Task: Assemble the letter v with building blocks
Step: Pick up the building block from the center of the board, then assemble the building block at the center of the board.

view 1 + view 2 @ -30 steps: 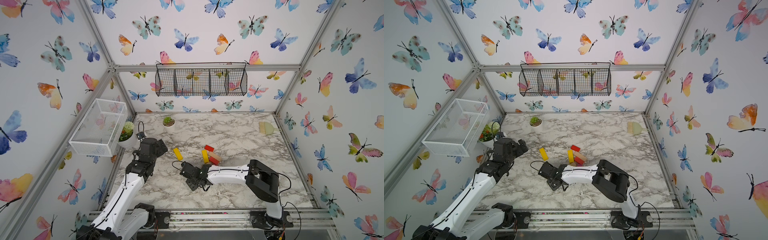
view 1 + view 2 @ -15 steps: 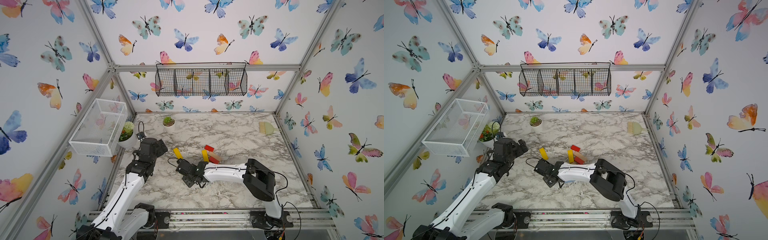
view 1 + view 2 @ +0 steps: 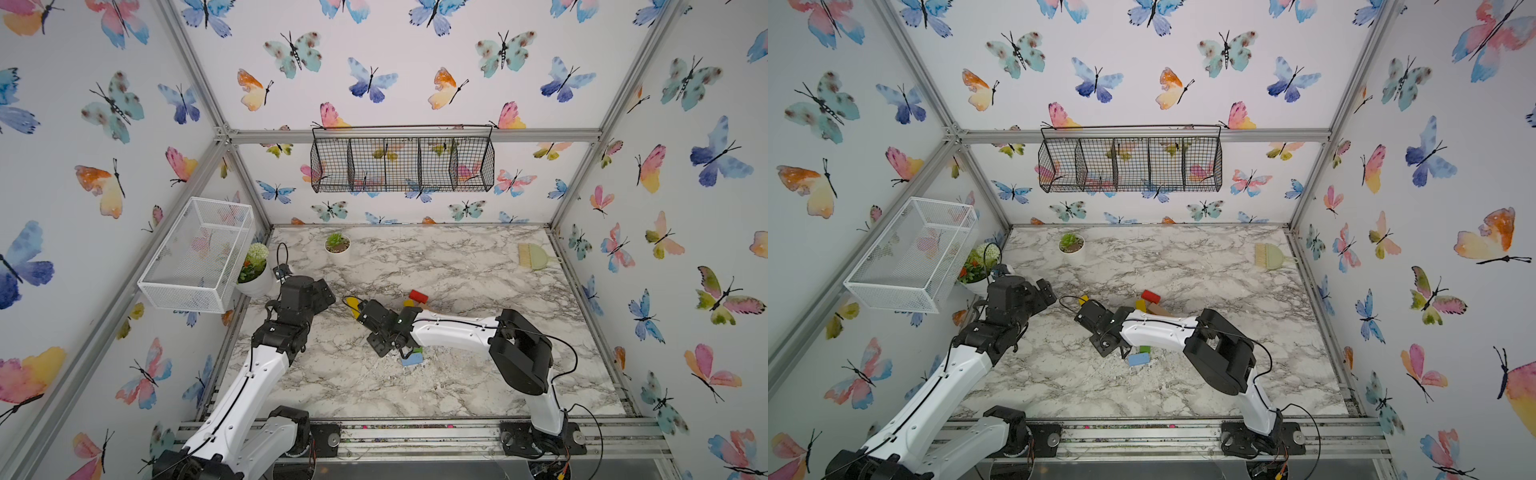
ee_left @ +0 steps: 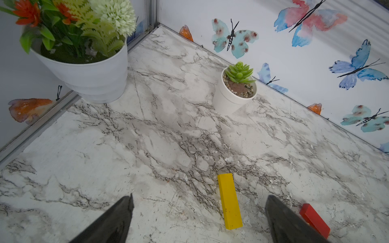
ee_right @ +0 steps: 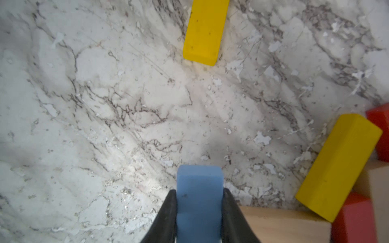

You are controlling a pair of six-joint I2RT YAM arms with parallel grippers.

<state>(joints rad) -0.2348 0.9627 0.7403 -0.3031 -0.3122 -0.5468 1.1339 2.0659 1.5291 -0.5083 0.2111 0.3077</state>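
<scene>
A light-blue bar (image 5: 200,178) was clamped in the right gripper (image 5: 199,191), probably for joining the separate yellow bar (image 5: 205,31); the left gripper (image 4: 200,196) was spread apart, empty.

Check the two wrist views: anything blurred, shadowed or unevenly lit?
Right wrist view: the blue block and the right gripper clamping it look soft, with a dim shadow on the table ahead; left wrist view: table sharp, left gripper blurred.
</scene>
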